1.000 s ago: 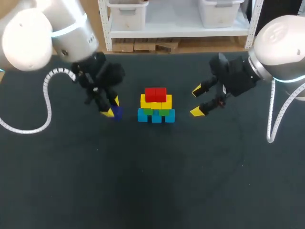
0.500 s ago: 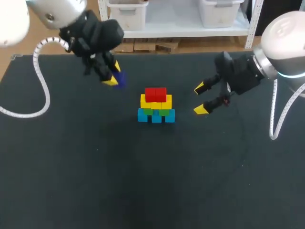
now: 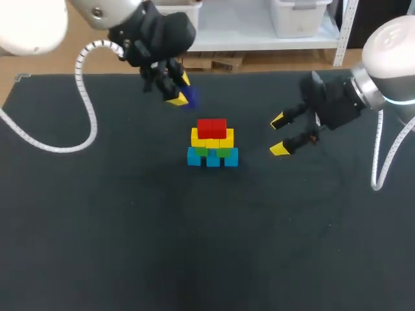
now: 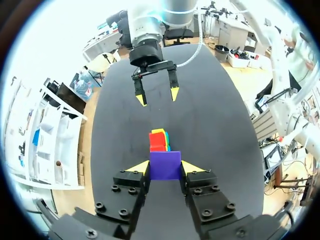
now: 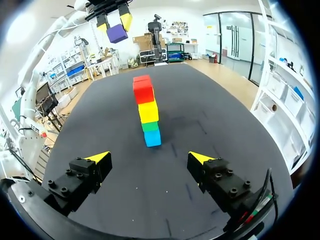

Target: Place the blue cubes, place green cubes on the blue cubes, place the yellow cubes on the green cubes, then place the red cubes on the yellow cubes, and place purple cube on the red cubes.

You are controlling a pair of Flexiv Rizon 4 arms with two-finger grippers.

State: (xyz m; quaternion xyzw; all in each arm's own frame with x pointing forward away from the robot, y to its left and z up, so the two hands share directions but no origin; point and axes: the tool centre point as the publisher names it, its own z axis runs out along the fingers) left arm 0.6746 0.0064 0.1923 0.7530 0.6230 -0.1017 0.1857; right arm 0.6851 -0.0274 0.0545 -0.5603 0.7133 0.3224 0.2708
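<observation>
Swung up and inward, my left gripper [image 3: 180, 91] clamps the purple cube [image 3: 190, 97], the red cubes [image 3: 211, 127] lying lower, toward my wide-open right gripper [image 3: 279, 135]

Table [image 3: 130, 246]: plain black surface. Stack tiers are all solid-coloured and unpatterned: blue cubes [image 5: 152, 138] light blue; green cubes [image 5: 150, 126] mid green; yellow cubes [image 5: 148, 112] bright yellow; red cubes [image 5: 143, 91] bright red. Purple cube [image 5: 117, 33]: deep violet, plain. Left gripper [image 4: 165, 168] and right gripper [image 3: 279, 135]: black bodies, yellow tips. Left arm [image 3: 39, 19] and right arm [image 3: 389, 45]: white and grey shells; right arm carries a pale blue ring. Cables [image 3: 84, 71]: white, ribbed.
</observation>
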